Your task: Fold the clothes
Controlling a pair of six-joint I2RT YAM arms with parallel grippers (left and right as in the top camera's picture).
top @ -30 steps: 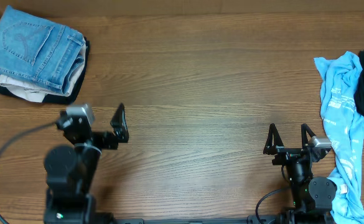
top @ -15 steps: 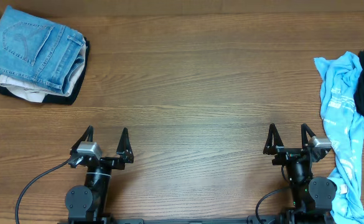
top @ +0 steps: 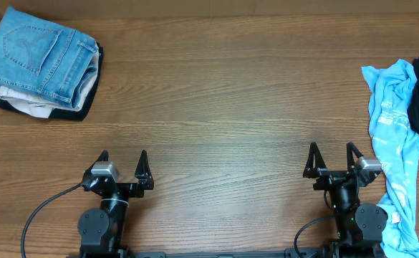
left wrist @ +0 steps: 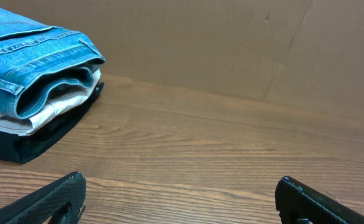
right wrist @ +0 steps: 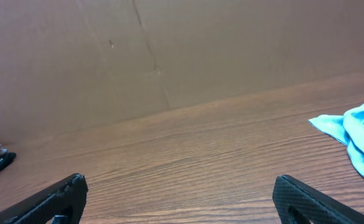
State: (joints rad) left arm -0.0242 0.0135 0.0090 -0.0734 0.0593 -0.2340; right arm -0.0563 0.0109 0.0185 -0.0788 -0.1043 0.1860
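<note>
1. Overhead view: my left pincer (top: 123, 153) and right pincer (top: 331, 147) sit well above the surface (top: 230, 93), each spread wide and empty. I judge this a resting stance, clear of all cloth.
2. The jeans (top: 37, 54) lie far ahead and left of my left pincer. They are folded compactly on beige trousers (left wrist: 57, 106), pale washed denim with the stitched pocket up.
</note>
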